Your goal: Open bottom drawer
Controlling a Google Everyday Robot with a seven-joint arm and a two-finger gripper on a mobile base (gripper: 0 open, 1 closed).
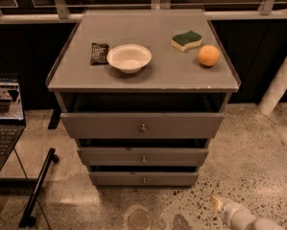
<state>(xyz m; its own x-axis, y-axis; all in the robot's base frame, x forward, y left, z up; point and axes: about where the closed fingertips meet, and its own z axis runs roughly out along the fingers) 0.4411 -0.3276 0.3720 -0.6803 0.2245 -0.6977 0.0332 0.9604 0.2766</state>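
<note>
A grey cabinet has three drawer fronts. The bottom drawer (143, 178) is the narrowest and slimmest, with a small round knob (144, 180) at its centre, just above the floor. The mid-sized front (143, 155) and the widest front (142, 124) sit above it, each standing slightly out. My gripper (219, 204) enters at the lower right, low over the floor, to the right of and below the bottom drawer, apart from it. Its pale tip and white body show.
On the cabinet top (148, 75) are a white bowl (129, 57), a dark packet (99, 53), a green-yellow sponge (186, 40) and an orange (209, 55). A laptop (4, 123) on a black stand is at left. A white post (279, 83) is at right.
</note>
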